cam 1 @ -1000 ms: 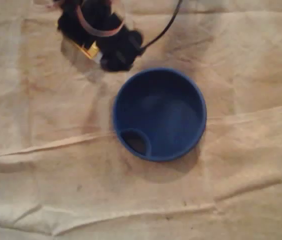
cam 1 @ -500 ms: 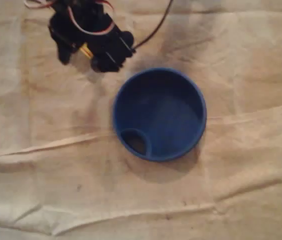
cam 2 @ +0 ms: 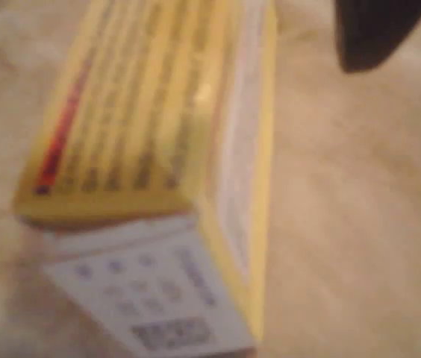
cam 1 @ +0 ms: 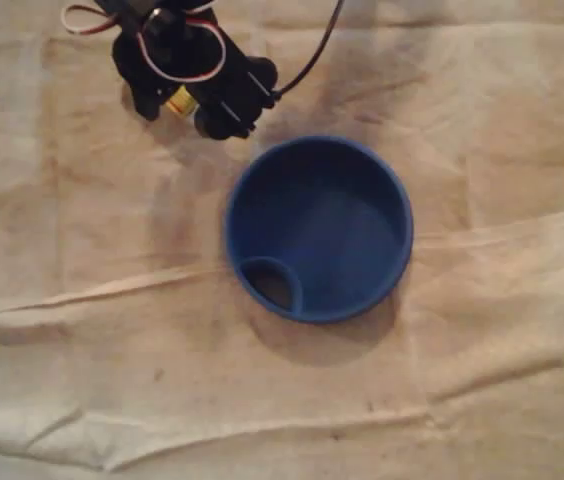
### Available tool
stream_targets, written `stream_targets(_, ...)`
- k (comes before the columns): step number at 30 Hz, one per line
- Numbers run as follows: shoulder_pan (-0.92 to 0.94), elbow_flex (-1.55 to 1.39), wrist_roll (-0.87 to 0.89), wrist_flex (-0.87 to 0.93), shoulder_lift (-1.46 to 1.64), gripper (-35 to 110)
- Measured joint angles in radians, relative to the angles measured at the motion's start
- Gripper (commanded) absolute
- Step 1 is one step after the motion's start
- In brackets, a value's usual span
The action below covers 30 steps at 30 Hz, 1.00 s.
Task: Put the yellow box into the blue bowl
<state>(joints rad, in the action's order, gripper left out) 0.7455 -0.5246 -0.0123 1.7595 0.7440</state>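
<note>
The gripper is seen in the overhead view at the upper left, just beside the upper-left rim of the bowl and not yet over it. The box shows there as a small yellow patch between the gripper's dark parts. Over the last second the gripper has been shifted to the left and then brought part of the way back, and it has been turned. Less yellow is now exposed than a second ago, when a longer strip with a white end could be made out. The bowl has not been moved and nothing lies in it.

In the wrist view the box is very close and tilted, its white end toward the camera, with the cloth behind it. One dark finger is seen at the upper right, apart from the box (the other is hidden). Whether the jaws are pressed onto the box or merely set around it cannot be told.

The grasp is judged to be in hand, perhaps just completed. The carry to the bowl and the release are left to be done.
</note>
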Motion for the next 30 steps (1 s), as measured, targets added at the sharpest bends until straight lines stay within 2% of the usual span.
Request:
stream_targets(25, -0.044, -0.005, 0.000, 0.000, -0.011, 29)
stream_targets(30, -0.044, -0.006, 0.000, -0.051, -0.075, 29)
